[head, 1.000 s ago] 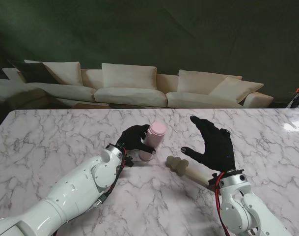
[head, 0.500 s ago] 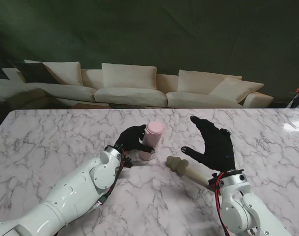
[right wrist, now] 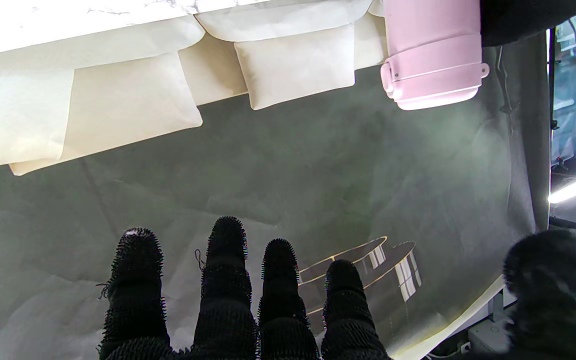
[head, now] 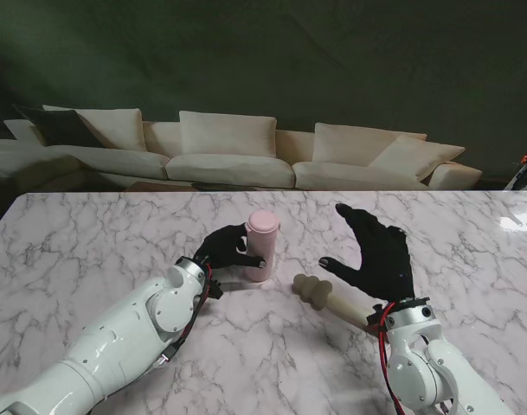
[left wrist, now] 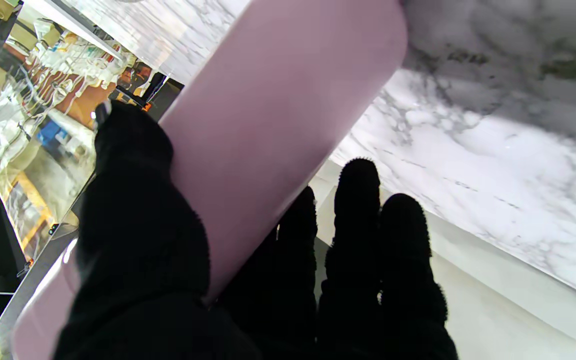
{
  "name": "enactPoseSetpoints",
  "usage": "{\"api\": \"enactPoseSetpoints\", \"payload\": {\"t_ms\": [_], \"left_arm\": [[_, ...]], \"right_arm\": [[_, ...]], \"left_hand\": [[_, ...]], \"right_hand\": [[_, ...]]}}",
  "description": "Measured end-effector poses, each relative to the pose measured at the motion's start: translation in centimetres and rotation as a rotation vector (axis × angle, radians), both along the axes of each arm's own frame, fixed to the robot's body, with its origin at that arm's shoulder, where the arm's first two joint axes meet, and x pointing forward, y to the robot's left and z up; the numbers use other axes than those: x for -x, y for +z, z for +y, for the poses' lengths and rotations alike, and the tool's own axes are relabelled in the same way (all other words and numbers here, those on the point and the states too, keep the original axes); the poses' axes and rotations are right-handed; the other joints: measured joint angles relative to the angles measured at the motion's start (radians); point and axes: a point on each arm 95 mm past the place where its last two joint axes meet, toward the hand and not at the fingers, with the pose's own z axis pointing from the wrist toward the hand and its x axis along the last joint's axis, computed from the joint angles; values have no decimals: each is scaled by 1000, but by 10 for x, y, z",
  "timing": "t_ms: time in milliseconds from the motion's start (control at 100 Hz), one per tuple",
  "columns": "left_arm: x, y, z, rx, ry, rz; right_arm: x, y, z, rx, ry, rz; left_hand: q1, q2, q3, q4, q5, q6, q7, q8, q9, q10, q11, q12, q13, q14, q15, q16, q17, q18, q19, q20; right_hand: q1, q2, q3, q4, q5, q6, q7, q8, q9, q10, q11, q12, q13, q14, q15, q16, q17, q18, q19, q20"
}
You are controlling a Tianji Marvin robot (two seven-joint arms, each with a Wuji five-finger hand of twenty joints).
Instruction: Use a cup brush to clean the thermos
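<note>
Near the centre of the marble surface (head: 90, 242), the pink thermos (head: 261, 245) stands upright, lid end up. The left robot hand (head: 227, 249) is wrapped around its lower body from the 9 o'clock side; the left wrist view shows the thumb (left wrist: 133, 200) on one flank of the thermos (left wrist: 278, 125) and the other fingers (left wrist: 358, 220) curled round the opposite flank, so the robot hand is clamped on the bottle.

The cup brush (head: 328, 296) lies on its side at about 4 o'clock from the thermos, near it but apart, with its ridged sponge head (head: 310, 287) pointing toward the bottle and its handle running under the right wrist. The right robot hand (head: 374, 254) hovers above the handle, fingers (right wrist: 225, 270) spread and thumb apart, holding nothing.

The step in hand appears to be setting the thermos upright with the left hand, while the right stays still. Recommended procedure: keep the left grip firm and the bottle vertical; lower the right robot hand onto the handle, not the soft head, and close round it along its length. The lid looks fitted, so it probably must come off before brushing.
</note>
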Motion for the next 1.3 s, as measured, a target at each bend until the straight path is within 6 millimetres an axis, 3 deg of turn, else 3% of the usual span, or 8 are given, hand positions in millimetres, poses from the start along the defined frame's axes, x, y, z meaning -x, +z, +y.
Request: {"api": "enactPoseSetpoints", "payload": {"t_ms": [210,380,670,770,1100,1300], "left_arm": [[-1,-5,7,-23,7,18],[0,-7,11,-42,4,28],[0,-9,14,-53,-9,37],[0,-9,16,-56,-12,39],[-2,-11,17,-85,-44,52],[-2,-12,18,-89,-56,70]], "right_arm": [[0,-1,1,2,3,1],[1,-1,1,0,5,0],[1,-1,0,-1,2,-1],[1,-1,1,-2,2,0],[1,-1,1,-2,0,2],[0,-2,0,-1,-6,4]], "left_hand": [[-76,130,1,0,0,19,-100,-33,-78,33,-20,-46,-51,14,-23,-8,-35,8,-29,0],[-110,176,2,0,0,21,-136,-61,-115,36,-32,-52,-84,18,-34,-9,-55,9,-39,0],[-164,197,37,14,0,13,-191,-81,-152,36,-58,-65,-110,33,-47,-9,-71,12,-51,10],[-188,206,50,23,-24,1,-218,-98,-178,36,-62,-70,-119,35,-55,-9,-76,13,-62,11],[-278,219,95,34,-198,-17,-378,-199,-314,33,-130,-108,-219,45,-103,-19,-121,12,-91,23],[-327,218,103,34,-213,-16,-401,-246,-325,33,-133,-115,-229,47,-120,-19,-132,12,-102,35]], "right_hand": [[0,0,-1,0,0,0,1,0,0,0,-13,-10,-14,0,-4,0,0,0,0,0],[0,0,-2,0,0,0,11,0,0,0,-34,-12,-13,0,-4,0,0,0,0,0],[0,0,-2,0,0,0,12,0,0,5,-46,-21,-13,0,-7,-1,-11,0,-8,0],[0,0,-2,0,0,0,12,0,0,5,-48,-22,-13,0,-10,-1,-11,0,-9,0],[0,0,-2,0,0,0,13,0,0,5,-69,-24,-37,0,-14,-1,-22,0,-12,0],[0,0,-2,0,0,0,25,0,0,5,-80,-32,-47,0,-14,-1,-24,0,-13,0]]}}
